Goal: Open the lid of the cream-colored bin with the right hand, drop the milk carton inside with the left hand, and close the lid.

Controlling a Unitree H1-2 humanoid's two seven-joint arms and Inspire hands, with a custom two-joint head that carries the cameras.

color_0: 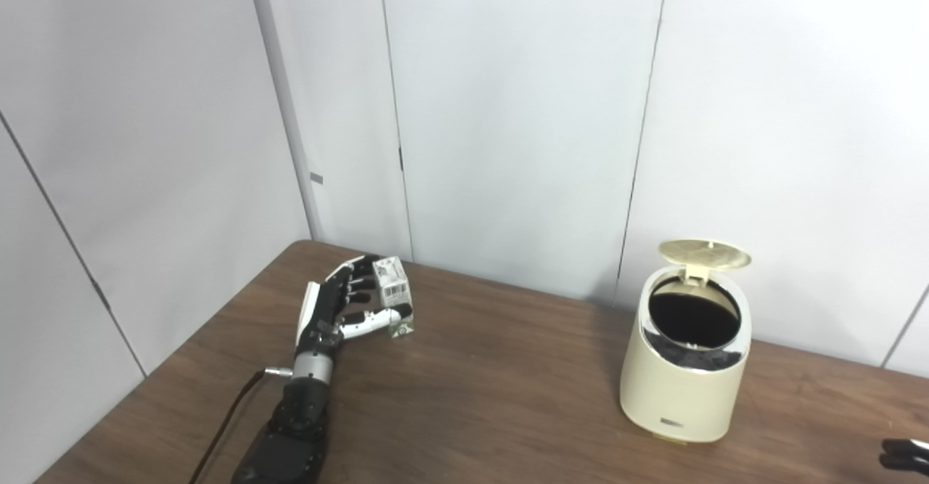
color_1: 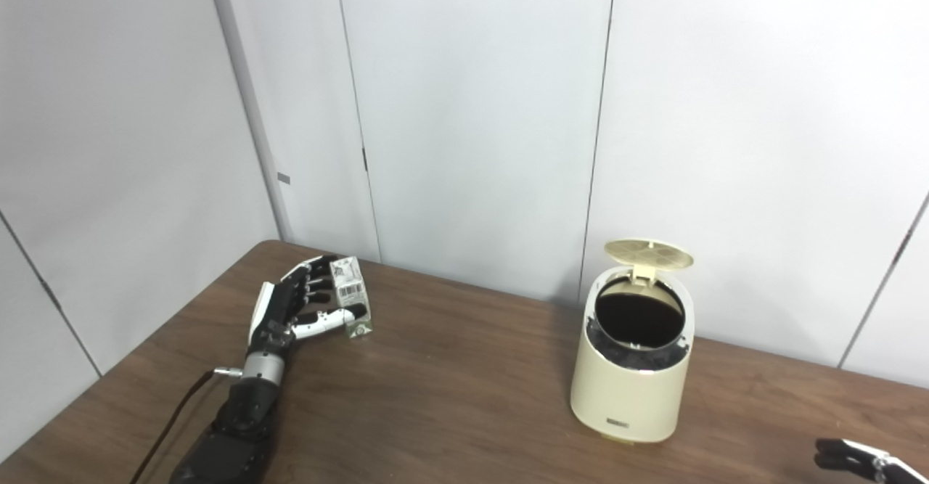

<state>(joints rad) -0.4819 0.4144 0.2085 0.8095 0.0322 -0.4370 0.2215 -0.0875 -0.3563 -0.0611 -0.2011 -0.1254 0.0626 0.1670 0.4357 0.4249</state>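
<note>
Lid (color_0: 705,252) stood open on my cream bin (color_0: 682,390); left robot hand (color_0: 341,306) cupped the milk carton (color_0: 393,297), fingers around it (unlifted, mid-left of frame). Right robot hand (color_1: 856,458): couldn't tell.

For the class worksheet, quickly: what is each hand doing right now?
Left hand: cupped around the milk carton, which stands on the table.
Right hand: only fingertips in view; cannot tell.

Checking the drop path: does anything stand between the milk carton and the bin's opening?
Nothing visible: bare brown wooden table separates the small white milk carton from the cream-coloured bin, whose round lid stands open.
</note>
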